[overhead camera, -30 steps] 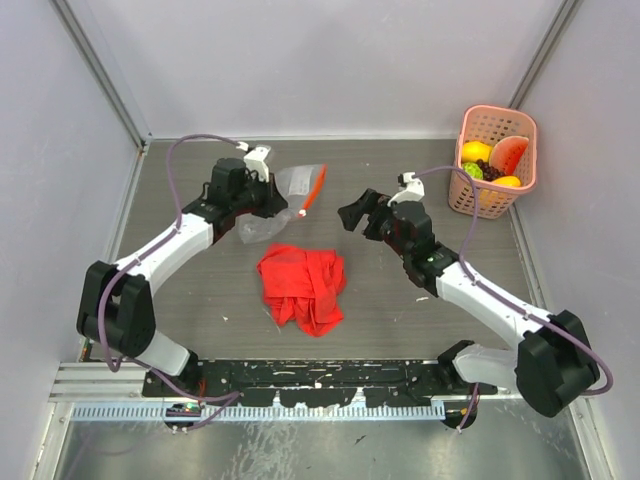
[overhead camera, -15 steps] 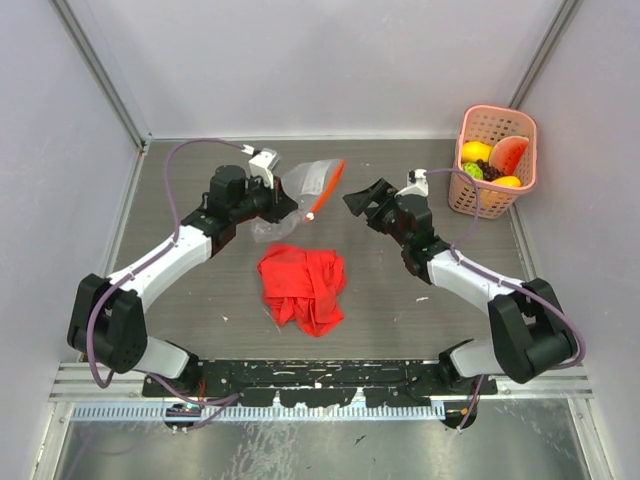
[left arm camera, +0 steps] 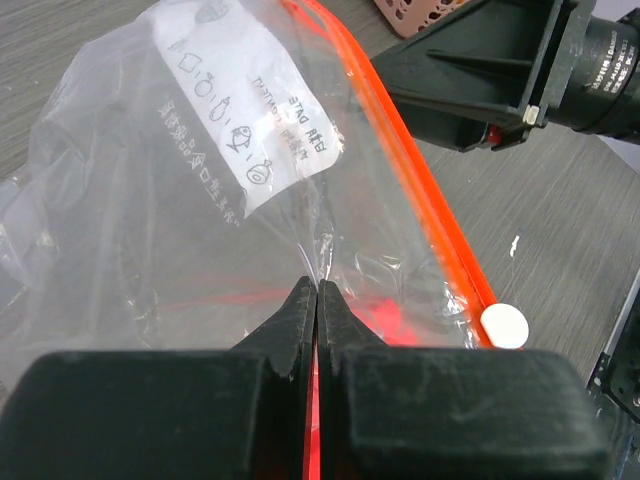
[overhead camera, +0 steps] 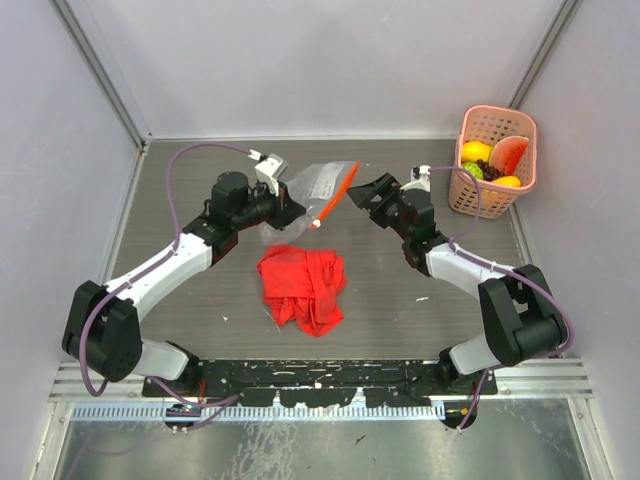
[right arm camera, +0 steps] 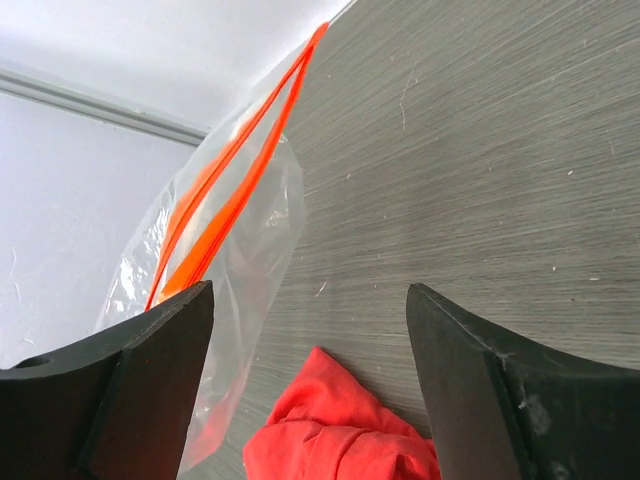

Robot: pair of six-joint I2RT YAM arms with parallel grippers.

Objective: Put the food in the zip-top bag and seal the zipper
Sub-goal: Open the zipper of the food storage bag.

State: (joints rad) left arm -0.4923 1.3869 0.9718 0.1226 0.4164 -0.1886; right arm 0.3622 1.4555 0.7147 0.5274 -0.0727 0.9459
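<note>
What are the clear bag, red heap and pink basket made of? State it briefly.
Clear crinkly zip-top bag: thin glossy plastic film, see-through and creased. Red crumpled heap: seemingly soft matte cloth, by its folds. Pink slatted basket: likely rigid moulded plastic, with lattice walls.

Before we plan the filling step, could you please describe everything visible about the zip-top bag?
The zip-top bag is clear, crinkly plastic with a white printed label and an orange zipper ending in a white tab. It looks empty. The shut left gripper pinches its film; the open right gripper faces its mouth, seemingly not touching.
</note>
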